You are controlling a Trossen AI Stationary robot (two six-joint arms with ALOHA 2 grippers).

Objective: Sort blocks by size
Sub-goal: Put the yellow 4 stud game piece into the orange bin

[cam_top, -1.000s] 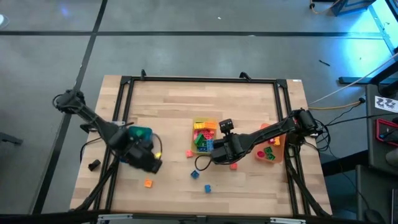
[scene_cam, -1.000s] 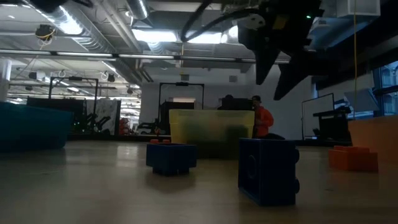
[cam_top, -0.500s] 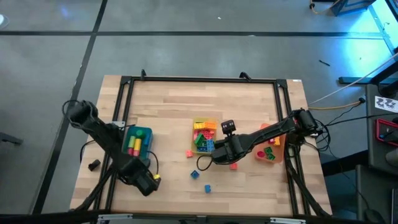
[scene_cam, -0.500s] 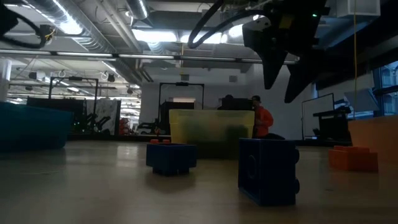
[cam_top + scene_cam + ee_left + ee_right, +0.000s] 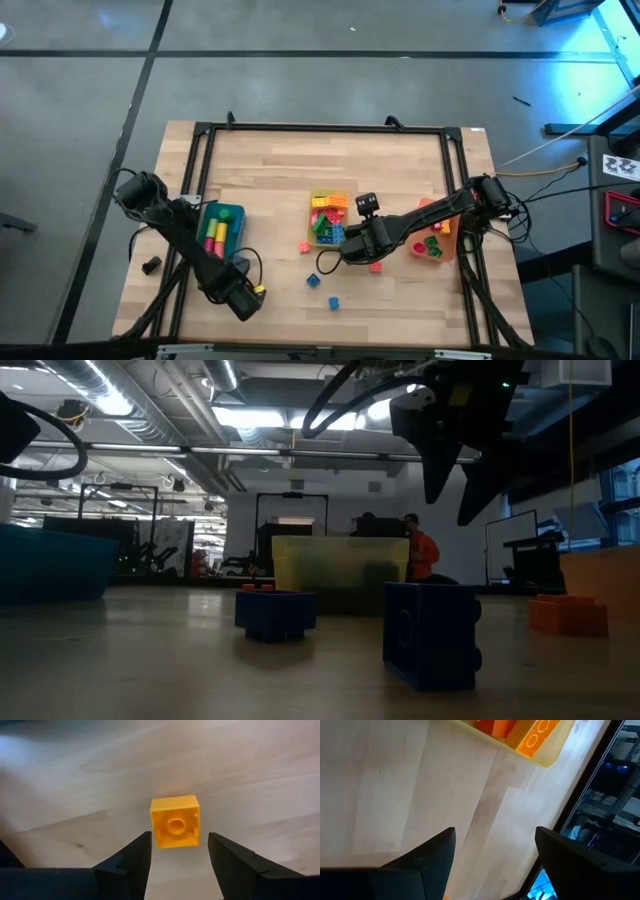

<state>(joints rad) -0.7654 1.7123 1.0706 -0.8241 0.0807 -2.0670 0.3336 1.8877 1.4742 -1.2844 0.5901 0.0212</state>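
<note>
Facing the open left gripper, an orange block (square, hollow-bottomed).

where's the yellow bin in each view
High: yellow bin at table centre, beside the right claw.
Low: centre, behind the blue blocks.
Left wrist: not in it.
Right wrist: top edge, likely its rim.
Shared landmark: the right claw, hanging upper right in the low view.
</note>
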